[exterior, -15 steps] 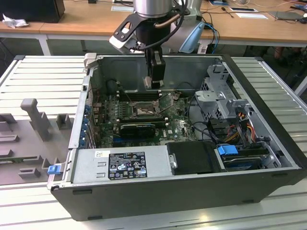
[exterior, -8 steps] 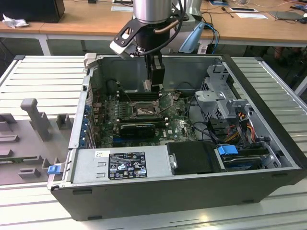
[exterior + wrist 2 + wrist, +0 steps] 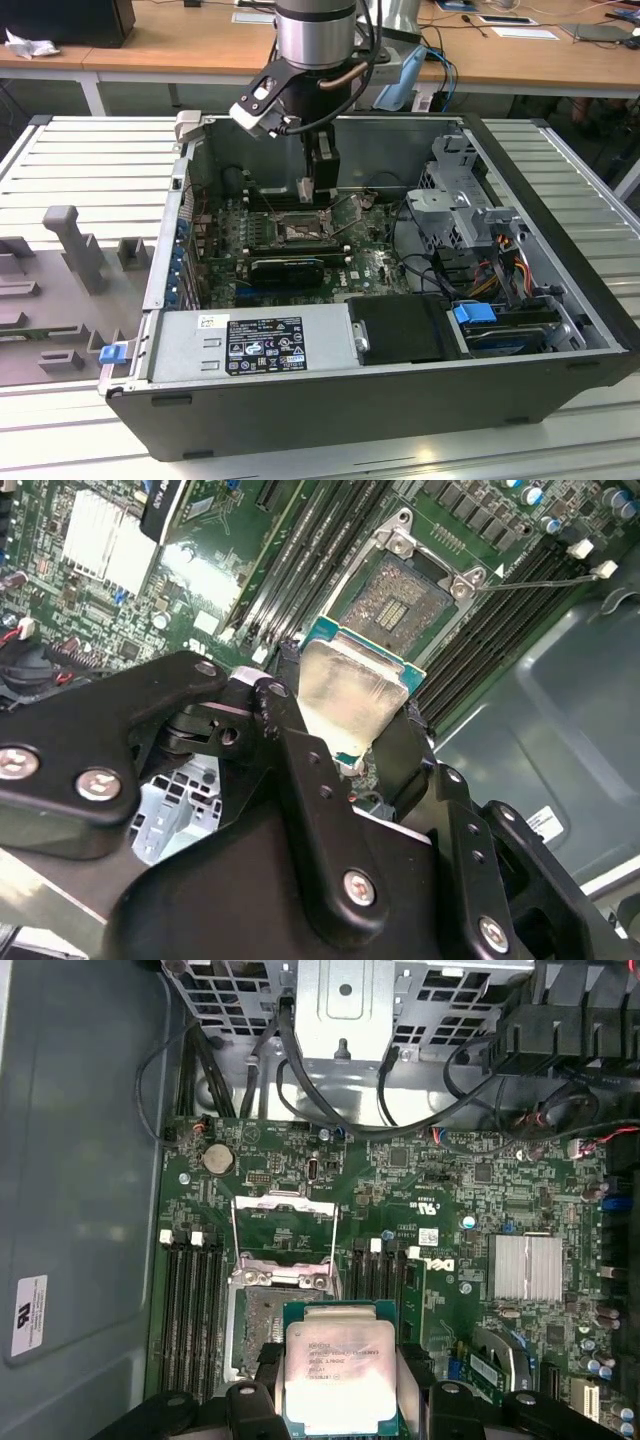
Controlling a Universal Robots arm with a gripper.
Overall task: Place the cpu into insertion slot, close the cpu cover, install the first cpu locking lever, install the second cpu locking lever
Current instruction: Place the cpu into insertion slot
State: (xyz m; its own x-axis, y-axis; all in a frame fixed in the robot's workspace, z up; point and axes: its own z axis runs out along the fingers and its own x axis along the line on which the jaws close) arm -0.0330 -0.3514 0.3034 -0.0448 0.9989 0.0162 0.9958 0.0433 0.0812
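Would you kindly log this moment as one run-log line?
end effector: shut on cpu | cpu: held near insertion slot, not seated | cpu cover: open

Pale beige-silver square cpu (image 3: 340, 1375), teal-green rim around it, faint dark print on the face. Black metal gripper (image 3: 350, 715), silver screw heads dotted across it. Green circuit board (image 3: 430, 1190) speckled with tiny silver and black parts. Square insertion slot (image 3: 400, 600): dark gold-flecked centre, silver rim. Thin silver-grey cpu cover (image 3: 283, 1235). White-silver ribbed heatsink (image 3: 525, 1267), striped. And there, a blue plastic clip (image 3: 473, 312).
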